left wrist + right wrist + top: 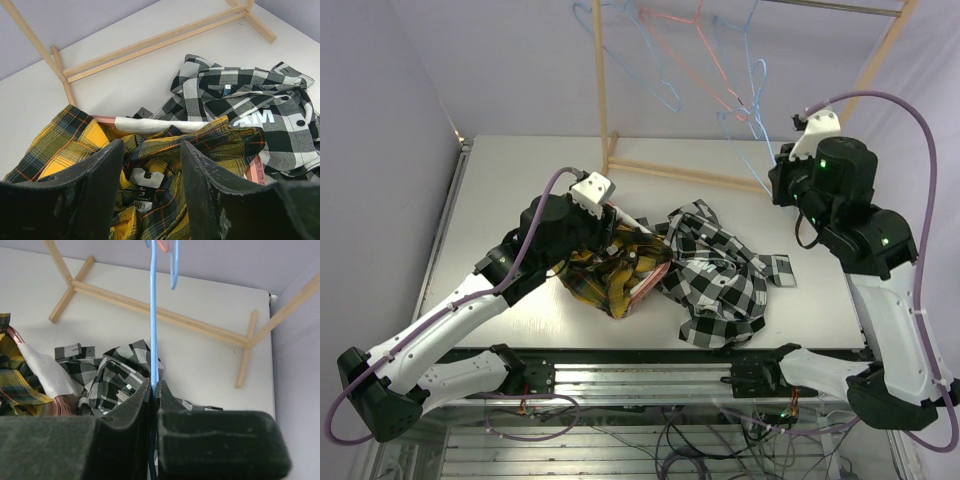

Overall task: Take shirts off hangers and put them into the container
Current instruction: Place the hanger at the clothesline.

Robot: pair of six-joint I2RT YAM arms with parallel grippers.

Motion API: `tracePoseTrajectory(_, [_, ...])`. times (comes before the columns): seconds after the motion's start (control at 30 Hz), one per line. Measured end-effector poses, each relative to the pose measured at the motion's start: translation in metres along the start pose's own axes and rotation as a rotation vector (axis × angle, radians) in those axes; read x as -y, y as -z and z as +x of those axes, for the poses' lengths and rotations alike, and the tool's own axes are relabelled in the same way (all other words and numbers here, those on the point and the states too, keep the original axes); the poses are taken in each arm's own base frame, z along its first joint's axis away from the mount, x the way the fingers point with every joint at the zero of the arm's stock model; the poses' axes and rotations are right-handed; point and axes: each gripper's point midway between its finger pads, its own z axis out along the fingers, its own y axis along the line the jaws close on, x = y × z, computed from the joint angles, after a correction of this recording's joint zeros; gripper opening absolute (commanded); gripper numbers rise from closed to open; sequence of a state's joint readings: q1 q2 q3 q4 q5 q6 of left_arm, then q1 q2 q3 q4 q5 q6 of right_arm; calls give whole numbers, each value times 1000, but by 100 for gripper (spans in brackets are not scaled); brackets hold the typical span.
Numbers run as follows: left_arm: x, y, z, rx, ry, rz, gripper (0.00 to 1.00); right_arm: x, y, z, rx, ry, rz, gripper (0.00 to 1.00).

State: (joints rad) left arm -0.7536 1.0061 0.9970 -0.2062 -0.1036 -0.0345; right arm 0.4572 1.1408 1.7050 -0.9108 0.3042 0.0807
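The yellow-and-black plaid shirt lies bunched in the salmon-pink container, beside a strip of white shirt. My left gripper hovers open just above the plaid shirt, holding nothing. The black-and-white checked shirt with lettering lies on the table beside the container's right side. My right gripper is shut on the wire of a light blue hanger, up near the rack. Other light blue hangers and a pink-red hanger hang bare on the rack. The dark pinstriped shirt is hidden.
The wooden rack's base bars cross the table behind the container, with slanted poles rising at the back right. The table's right edge meets a wall close to my right arm.
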Motion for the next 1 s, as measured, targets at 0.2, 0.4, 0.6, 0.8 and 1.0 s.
tracePoseTrajectory(0.2, [1, 0, 0, 0, 1, 8, 60, 21, 20, 5, 1, -16, 84, 0])
tracePoseTrajectory(0.4, [3, 0, 0, 0, 5, 16, 60, 36, 21, 20, -33, -19, 176, 0])
tracePoseTrajectory(0.6, [4, 0, 0, 0, 8, 23, 60, 42, 5, 30, -79, -12, 214, 0])
tracePoseTrajectory(0.8, [4, 0, 0, 0, 8, 23, 60, 55, -27, 32, -124, -47, 239, 0])
tracePoseTrajectory(1.0, [5, 0, 0, 0, 11, 27, 60, 77, -53, 30, -139, -96, 274, 0])
